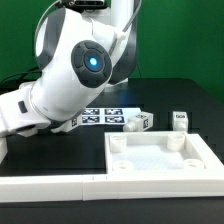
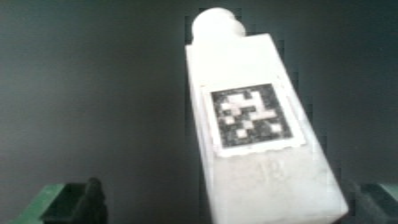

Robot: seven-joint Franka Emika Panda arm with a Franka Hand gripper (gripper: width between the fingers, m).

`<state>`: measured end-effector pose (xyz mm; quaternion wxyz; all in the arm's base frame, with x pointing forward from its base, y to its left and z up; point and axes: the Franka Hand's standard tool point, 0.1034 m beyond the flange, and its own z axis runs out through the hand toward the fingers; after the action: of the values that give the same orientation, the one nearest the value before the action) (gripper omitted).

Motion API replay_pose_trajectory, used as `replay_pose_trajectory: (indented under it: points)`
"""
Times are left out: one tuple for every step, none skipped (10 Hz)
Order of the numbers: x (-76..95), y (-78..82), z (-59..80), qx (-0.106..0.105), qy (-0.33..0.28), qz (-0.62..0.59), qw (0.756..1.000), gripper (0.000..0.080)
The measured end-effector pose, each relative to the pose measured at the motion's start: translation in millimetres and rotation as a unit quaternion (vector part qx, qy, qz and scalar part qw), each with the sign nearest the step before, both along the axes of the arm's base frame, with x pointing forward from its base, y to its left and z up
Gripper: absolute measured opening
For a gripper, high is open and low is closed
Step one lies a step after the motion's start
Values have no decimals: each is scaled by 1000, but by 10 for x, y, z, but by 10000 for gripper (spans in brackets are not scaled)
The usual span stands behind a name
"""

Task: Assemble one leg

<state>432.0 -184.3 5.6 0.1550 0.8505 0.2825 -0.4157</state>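
Directly beneath the gripper (image 2: pixel 226 200), between its spread fingers (image 2: pixel 71 203), the leg (image 2: pixel 258 125) lies flat on the dark surface (image 2: pixel 89 100); nothing grasped yet. Stubby white moulded plastic: rigid, probably light, smooth faces, maybe slick. Rounded peg (image 2: pixel 217 20) at the far end, square tag (image 2: pixel 249 112) uppermost. Best pinched across the flat long sides, mid-length.

A large white square panel (image 1: pixel 160 165) lies on the black table (image 1: pixel 200 105) near the marker board (image 1: pixel 105 117).
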Motion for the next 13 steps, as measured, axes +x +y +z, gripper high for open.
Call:
replay_pose_trajectory:
  points:
    - [-2,1,-3,0,0,0,1000,648]
    - [-4,2,-6,0,1,0,1000,528]
    - [-4,2,-7,0,1,0,1000,393]
    - [-5,3,-7,0,1,0,1000,393]
    - [-5,2,-7,0,1,0,1000,285]
    - [-5,3,-7,0,1,0,1000,285]
    - [2,-1,0,4,3,4,1000,285]
    - [62,-5,121,17,7,14,1000,285]
    - [106,69,354,11,14,9,1000,285]
    - [212,204,597,12,10,7,1000,285]
    - [356,390,872,28,-18,-3,999,285]
    - [485,531,1158,48,-57,-10,997,285]
    - [538,550,1226,64,-88,-7,994,285]
